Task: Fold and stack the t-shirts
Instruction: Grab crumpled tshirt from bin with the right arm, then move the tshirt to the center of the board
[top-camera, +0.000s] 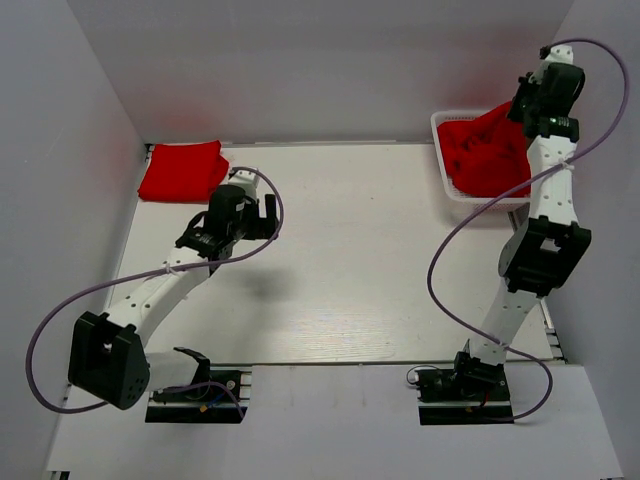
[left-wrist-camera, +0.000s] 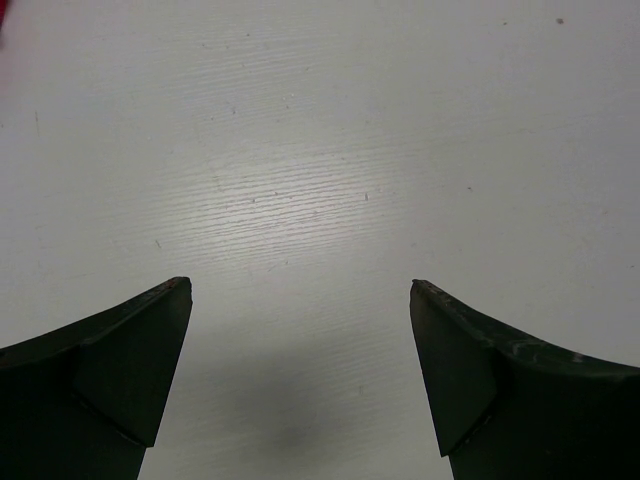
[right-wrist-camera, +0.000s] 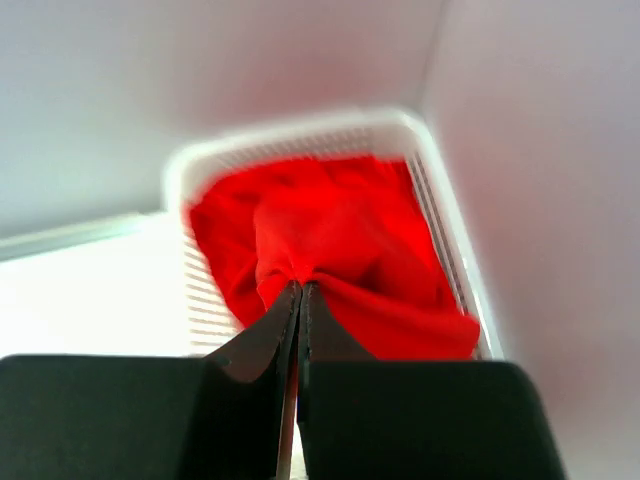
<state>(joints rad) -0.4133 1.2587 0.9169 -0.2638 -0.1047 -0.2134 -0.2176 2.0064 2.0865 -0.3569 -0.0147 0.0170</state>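
We found the right pincer (right-wrist-camera: 300, 287) pressed together, its two dark fingers meeting at the tips with no gap showing, and a fold of red cloth was drawn up into a small peak right where they met, so we judged it to be pinching the crumpled t-shirts (right-wrist-camera: 345, 250). That heap lay inside the white mesh basket (right-wrist-camera: 300, 130), filling most of it and touching its wall on the 3 o'clock side. In the top view the basket (top-camera: 438, 122) sat at about 2 o'clock on the table (top-camera: 350, 260), against the back wall, with the crumpled t-shirts (top-camera: 485, 160) mounded above its rim and the right pincer (top-camera: 520, 105) reaching over them from the 3 o'clock side. The left pincer (left-wrist-camera: 300, 285) was spread wide, its fingers (left-wrist-camera: 130, 350) well apart with only bare table (left-wrist-camera: 320, 150) between them, and it held and touched nothing. From above we saw the left pincer (top-camera: 262, 212) at about 9 o'clock of the table's middle, near a folded t-shirt (top-camera: 182, 170) that lay flat in the 10 o'clock corner, apart from the fingers. We could not tell how many shirts made up the heap in the basket.
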